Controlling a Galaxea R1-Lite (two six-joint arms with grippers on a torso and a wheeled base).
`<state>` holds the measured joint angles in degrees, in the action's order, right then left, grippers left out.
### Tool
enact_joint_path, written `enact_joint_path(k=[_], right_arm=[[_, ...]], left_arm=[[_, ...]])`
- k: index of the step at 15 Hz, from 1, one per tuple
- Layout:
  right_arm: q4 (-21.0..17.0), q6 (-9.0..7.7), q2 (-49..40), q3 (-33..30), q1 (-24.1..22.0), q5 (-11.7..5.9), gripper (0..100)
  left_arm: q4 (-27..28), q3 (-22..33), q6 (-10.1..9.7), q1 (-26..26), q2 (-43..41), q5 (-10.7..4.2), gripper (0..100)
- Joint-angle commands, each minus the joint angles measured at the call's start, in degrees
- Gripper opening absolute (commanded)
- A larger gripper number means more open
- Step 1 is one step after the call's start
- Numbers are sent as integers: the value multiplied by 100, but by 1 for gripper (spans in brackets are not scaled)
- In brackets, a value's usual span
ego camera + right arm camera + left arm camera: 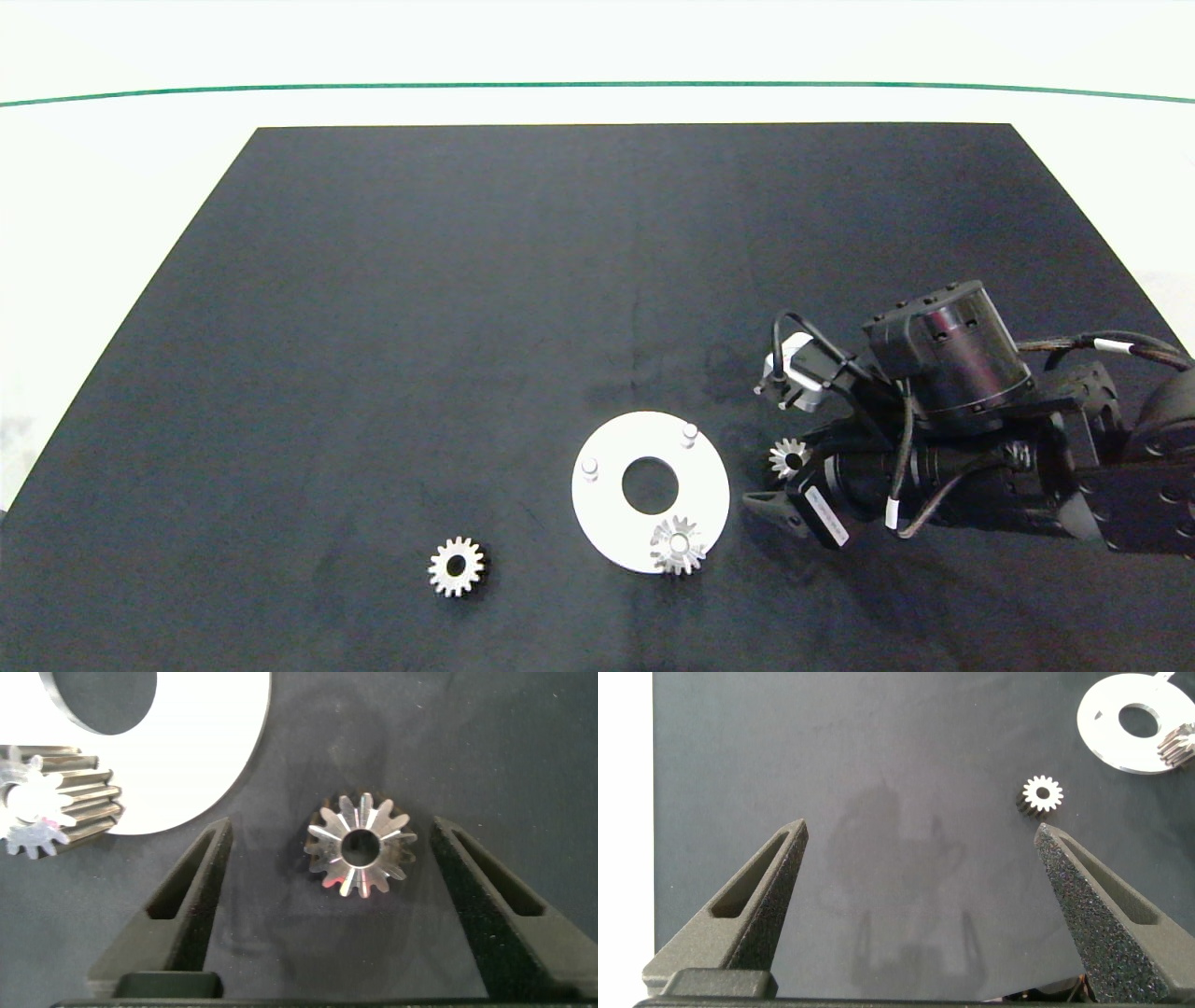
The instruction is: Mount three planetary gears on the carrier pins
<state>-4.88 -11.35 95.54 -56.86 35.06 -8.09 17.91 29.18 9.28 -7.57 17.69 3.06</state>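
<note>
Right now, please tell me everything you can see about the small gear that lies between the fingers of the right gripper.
The gear is a small silver metal spur gear with pointed teeth and a round centre hole. It lies flat on the black mat, just right of the white disc, not touching it. The open right gripper straddles it, one finger on each side, with gaps to both, so nothing grips it yet. It sits on no pin.

Third carrier pin hid under mounted gear [678,544]. Gear [789,457] beside right end effector [782,482] partly masked by arm. White disc [201,761] cropped in both wrist views.
</note>
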Motion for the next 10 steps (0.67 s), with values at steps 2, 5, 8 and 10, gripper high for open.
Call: enact_joint_path(k=[2,5,8,10], right_arm=[[4,-8,26,-10,-26,18,76],[4,-16,61,-27,-105,54,70],[4,-16,70,-36,-131,54,64],[22,-8,105,-62,-131,54,59]], left_arm=[[11,0,4,1,7,2,100],[11,-18,4,-8,7,2,100],[11,-18,-31,-52,7,2,100],[11,-18,-84,-60,15,2,100]])
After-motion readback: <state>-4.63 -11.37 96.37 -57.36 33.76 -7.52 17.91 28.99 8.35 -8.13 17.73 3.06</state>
